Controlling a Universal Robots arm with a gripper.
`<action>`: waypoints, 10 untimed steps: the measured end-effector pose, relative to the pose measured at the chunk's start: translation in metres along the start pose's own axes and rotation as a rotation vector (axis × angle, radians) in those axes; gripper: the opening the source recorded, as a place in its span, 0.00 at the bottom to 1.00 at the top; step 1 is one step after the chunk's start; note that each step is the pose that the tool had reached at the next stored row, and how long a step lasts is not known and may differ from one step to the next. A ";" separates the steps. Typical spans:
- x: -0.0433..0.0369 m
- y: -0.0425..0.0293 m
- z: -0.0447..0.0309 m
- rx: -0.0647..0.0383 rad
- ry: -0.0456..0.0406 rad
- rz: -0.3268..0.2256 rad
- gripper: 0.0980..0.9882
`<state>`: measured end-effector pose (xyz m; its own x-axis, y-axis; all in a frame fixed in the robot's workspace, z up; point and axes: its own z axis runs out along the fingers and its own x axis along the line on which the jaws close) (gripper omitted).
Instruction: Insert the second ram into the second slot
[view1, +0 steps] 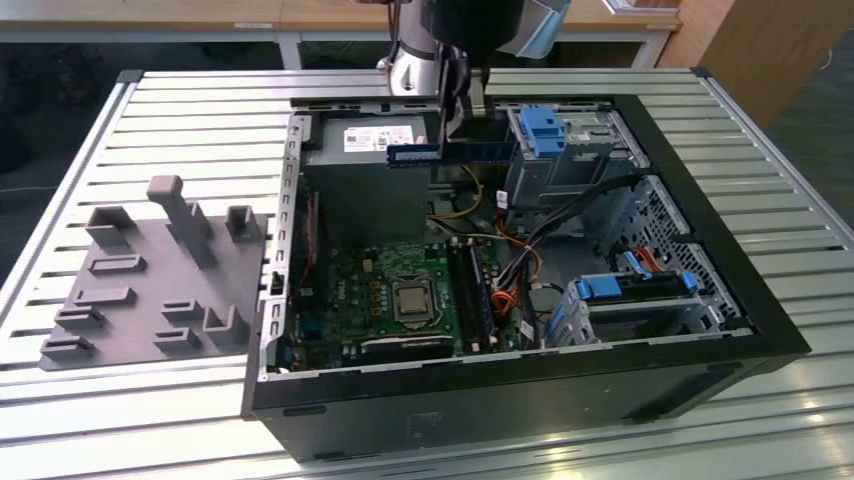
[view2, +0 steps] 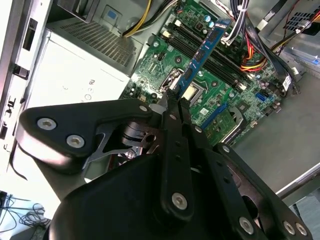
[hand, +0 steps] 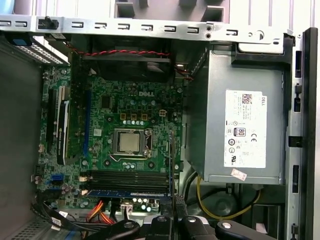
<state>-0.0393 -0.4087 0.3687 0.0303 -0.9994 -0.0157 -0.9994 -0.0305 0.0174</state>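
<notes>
The exterior view looks down slantwise from well above onto the open computer case (view1: 507, 400) on its slatted table (view1: 200, 120). Close in, the first wrist view squarely faces the motherboard (hand: 125, 105); the second wrist view slants along the gripper (view2: 172, 97) toward that same board.

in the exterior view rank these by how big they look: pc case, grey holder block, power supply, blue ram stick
1. pc case
2. grey holder block
3. power supply
4. blue ram stick, clearly the smallest, held by the gripper
</notes>
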 end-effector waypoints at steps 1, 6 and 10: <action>0.0002 0.0001 0.0002 0.000 0.0001 0.000 0.04; 0.0025 0.0004 0.0011 0.000 0.0003 0.000 0.04; 0.0039 0.0007 0.0021 0.000 0.0000 0.000 0.04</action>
<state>-0.0399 -0.4126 0.3665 0.0302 -0.9994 -0.0157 -0.9994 -0.0304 0.0174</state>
